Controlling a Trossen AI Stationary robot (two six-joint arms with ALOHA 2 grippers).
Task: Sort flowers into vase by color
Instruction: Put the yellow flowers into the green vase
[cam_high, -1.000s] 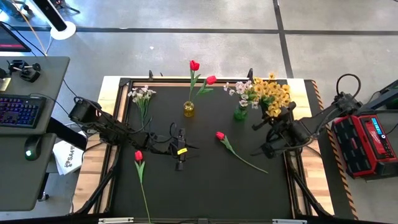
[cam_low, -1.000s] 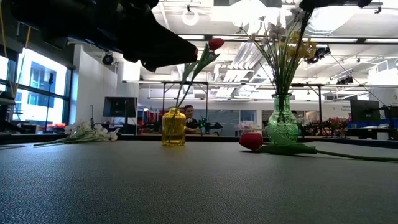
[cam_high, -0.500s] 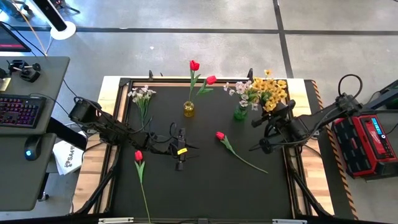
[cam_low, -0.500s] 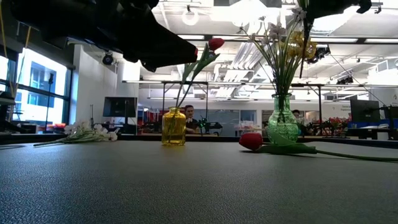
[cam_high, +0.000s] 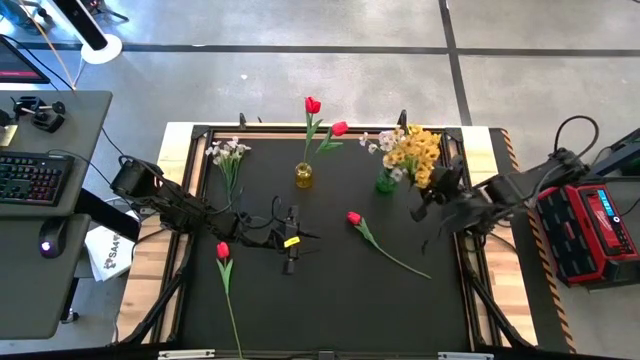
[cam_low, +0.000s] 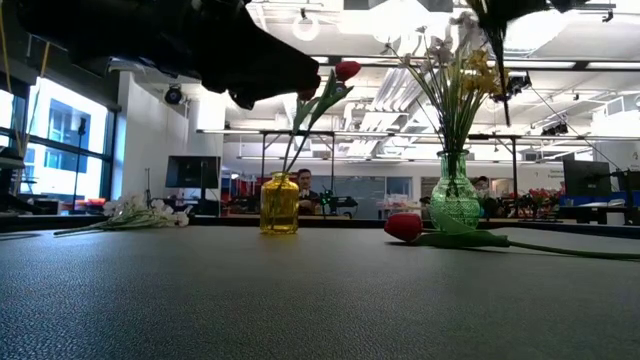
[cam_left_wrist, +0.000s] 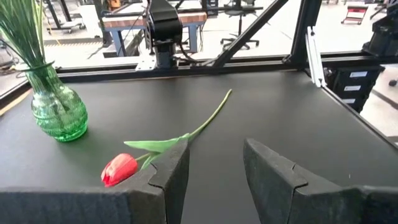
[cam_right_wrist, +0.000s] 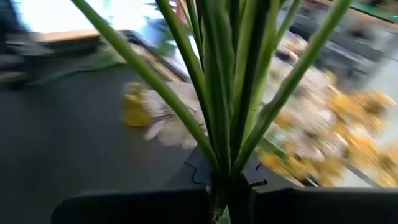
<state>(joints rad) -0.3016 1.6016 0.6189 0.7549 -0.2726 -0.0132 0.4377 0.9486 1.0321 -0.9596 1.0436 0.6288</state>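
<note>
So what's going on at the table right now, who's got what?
The right gripper has its jaws shut on a bunch of yellow flowers, holding the stems beside the green vase, where pale blossoms already stand. The left gripper waits with jaws open near the table's middle, facing a red tulip lying on the mat. Two red tulips stand in the yellow vase. Another red tulip and a white spray lie loose on the left side.
</note>
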